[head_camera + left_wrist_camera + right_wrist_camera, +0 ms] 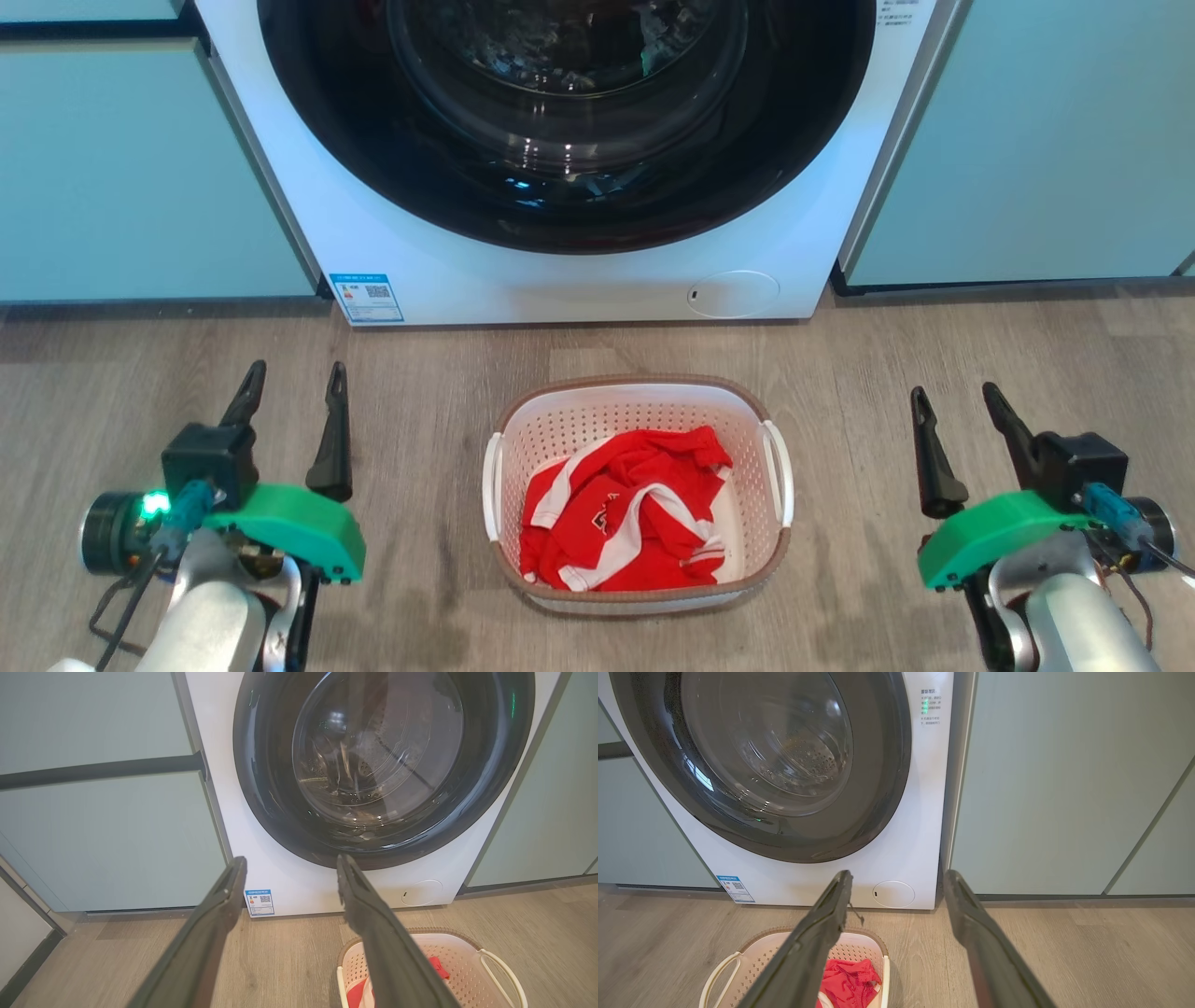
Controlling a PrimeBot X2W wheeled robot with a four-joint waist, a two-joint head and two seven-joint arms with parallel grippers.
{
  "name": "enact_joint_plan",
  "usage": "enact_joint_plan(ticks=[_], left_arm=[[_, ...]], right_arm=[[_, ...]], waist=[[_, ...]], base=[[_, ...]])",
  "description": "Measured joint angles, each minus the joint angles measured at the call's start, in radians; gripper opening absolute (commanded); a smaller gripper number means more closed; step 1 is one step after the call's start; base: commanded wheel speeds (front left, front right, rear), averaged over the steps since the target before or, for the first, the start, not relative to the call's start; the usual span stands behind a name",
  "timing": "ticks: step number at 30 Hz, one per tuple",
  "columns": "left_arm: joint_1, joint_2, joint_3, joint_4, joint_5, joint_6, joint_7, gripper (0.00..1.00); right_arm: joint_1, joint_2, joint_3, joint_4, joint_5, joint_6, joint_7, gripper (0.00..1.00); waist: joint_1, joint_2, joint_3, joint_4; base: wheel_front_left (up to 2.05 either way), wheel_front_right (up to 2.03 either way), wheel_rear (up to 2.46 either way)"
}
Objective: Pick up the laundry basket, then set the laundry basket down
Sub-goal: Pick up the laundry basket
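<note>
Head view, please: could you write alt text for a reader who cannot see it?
A white laundry basket holding a red and white garment sits on the wood floor before a front-loading washing machine. The left gripper and right gripper, both open, flank the basket without touching it.

Laundry basket floor mostly under garment; washing machine top cropped.
</note>
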Motion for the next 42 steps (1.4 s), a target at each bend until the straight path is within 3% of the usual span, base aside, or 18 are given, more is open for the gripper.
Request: enact_joint_plan(ticks=[13,22,42], left_arm=[[-0.020,-0.003,-0.007,0.016,-0.014,-0.007,0.000,1.00],[-0.154,-0.026,-0.014,0.102,-0.030,-0.037,-0.034,1.00],[-0.565,-0.154,-0.041,0.542,-0.072,-0.210,-0.121,1.00]], right_arm=[[-0.043,0.000,0.002,0.023,0.003,0.000,0.000,1.00],[-0.160,-0.003,0.004,0.055,0.007,0.000,0.000,1.00],[-0.431,-0.010,0.010,0.187,-0.028,0.000,-0.003,1.00]], waist=[[0.0000,0.0000,0.054,0.004],[0.0001,0.0000,0.190,0.008],[0.0003,0.0000,0.587,0.021]], base=[[0.00,0.00,0.00],[0.00,0.00,0.00],[0.00,0.00,0.00]])
